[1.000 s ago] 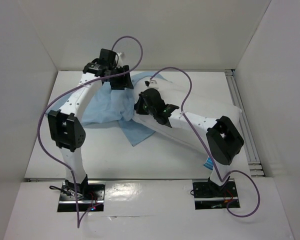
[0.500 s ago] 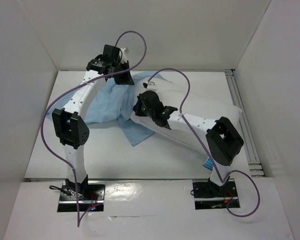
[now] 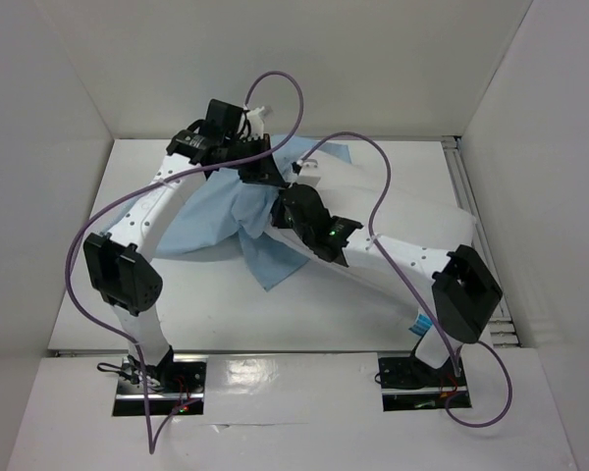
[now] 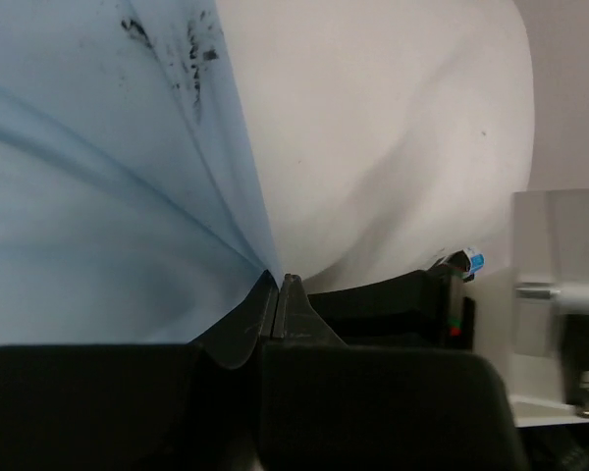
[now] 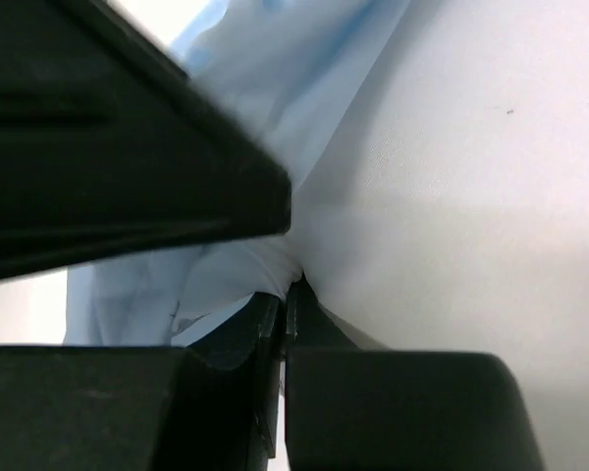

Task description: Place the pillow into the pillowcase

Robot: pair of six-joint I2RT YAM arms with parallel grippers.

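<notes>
1. Two arms reach to the far middle of the table (image 3: 206,289), and their grippers meet close together where blue cloth meets white cushion.
2. Seen from above, the left gripper (image 3: 262,171) sits at the right side of the pillowcase (image 3: 211,216). In the left wrist view, the left gripper (image 4: 278,294) has its jaws clenched tight, with a pinch of the pillowcase (image 4: 98,196) drawn to a point between the tips.
3. Just in front of it, the right gripper (image 3: 287,208) points toward the far left. In the right wrist view, the right gripper (image 5: 287,294) is also clamped together, on a pale fold that appears to be the pillowcase (image 5: 285,78) edge lying against the pillow (image 5: 452,147).
4. From above, the pillow (image 3: 402,211) lies on the right half of the table, partly under the right arm. Its left end touches the blue cloth, and its small blue label (image 3: 410,317) shows at the near edge.
5. From the two pinch points, the pillowcase spreads wrinkled to the left and toward the near side. One corner lies flat on the table, pointing at the arm bases.
6. Dark specks (image 4: 191,44) mark the cloth near the top of the left wrist view, and the pillow (image 4: 373,147) fills the right side of that view.
7. Purple cables (image 3: 275,83) loop above both arms.
</notes>
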